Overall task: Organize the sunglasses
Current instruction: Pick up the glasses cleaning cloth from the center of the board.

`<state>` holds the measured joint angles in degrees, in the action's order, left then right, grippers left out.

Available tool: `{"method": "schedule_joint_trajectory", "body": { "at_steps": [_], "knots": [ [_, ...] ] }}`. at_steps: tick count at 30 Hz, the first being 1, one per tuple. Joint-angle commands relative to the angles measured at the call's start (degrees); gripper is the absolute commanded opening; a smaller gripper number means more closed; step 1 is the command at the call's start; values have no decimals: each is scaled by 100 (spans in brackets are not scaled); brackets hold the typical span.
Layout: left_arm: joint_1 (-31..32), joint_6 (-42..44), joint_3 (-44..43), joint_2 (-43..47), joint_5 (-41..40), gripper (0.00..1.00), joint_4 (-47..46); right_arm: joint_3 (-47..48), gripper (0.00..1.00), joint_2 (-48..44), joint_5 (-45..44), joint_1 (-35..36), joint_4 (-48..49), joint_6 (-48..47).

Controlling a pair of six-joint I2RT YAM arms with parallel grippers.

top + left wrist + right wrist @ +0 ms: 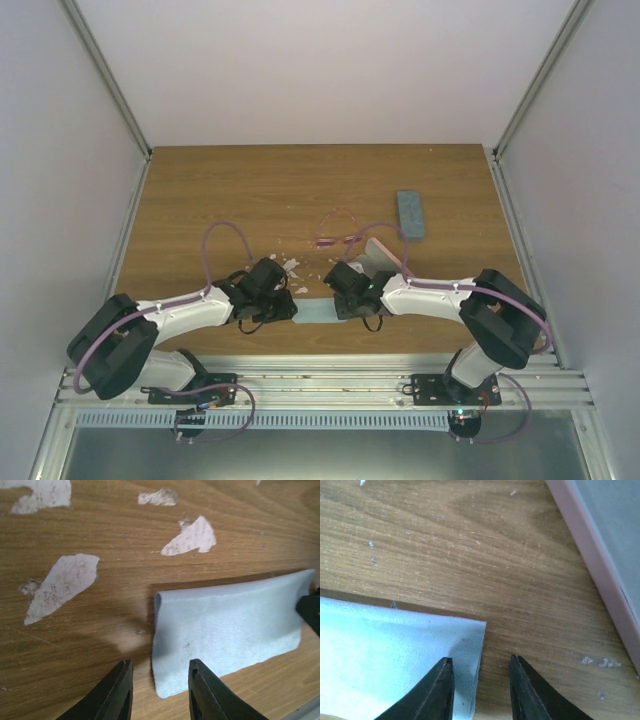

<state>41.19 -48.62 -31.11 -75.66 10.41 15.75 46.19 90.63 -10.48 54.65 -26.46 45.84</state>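
**A:** What is on the left?

**B:** The left gripper (pixel 160 665) sits low over the wooden table (pixel 200 200). Its fingers are parted and grasp nothing. The left end of the light blue cloth (pixel 230 630) lies on the wood, and its near corner reaches into the gap between the two fingers, but they do not pinch it. Beyond it are white worn patches (pixel 65 587) in the surface.

**A:** And the middle?

**B:** The cloth stretches between the two grippers, near the front edge of the table.

**A:** The right gripper?

**B:** The right gripper (pixel 481 660) is released too, with its fingers apart and nothing clamped. The right corner of the cloth lies beside one finger, and the gap between the fingers shows mostly bare wood.

**A:** Where are the sunglasses?

**B:** The pink sunglasses (pixel 336 238) lie on the table just beyond the right gripper, clear of both sets of fingers. Just right of them is the pink case (pixel 590 555), with its grey inner face showing. Farther right and farther back, the blue-grey case (pixel 410 213) lies on its own.
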Motion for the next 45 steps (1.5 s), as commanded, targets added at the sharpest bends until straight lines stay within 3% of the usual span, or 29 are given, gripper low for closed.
{"method": "schedule_joint_trajectory", "body": {
  "at_steps": [1, 6, 29, 33, 37, 45],
  "knots": [
    [47, -62, 45, -174, -93, 33, -127, -90, 29, 161, 166, 60, 163, 62],
    [55, -33, 14, -315, -6, 31, -193, -205, 19, 151, 327, 84, 232, 106],
    [154, 146, -278, -959, -192, 21, -8, -270, 3, 272, 475, 108, 375, 64],
    [213, 176, -331, -1074, -221, 14, 49, -272, 1, 296, 462, 107, 380, 77],
    [240, 277, -370, -1027, -308, 0, 62, -297, 1, 212, 398, 106, 368, 186],
    [265, 1007, -1044, -672, -161, 0, -67, -275, 1, -574, 7, 107, 329, 455]
  ]
}}
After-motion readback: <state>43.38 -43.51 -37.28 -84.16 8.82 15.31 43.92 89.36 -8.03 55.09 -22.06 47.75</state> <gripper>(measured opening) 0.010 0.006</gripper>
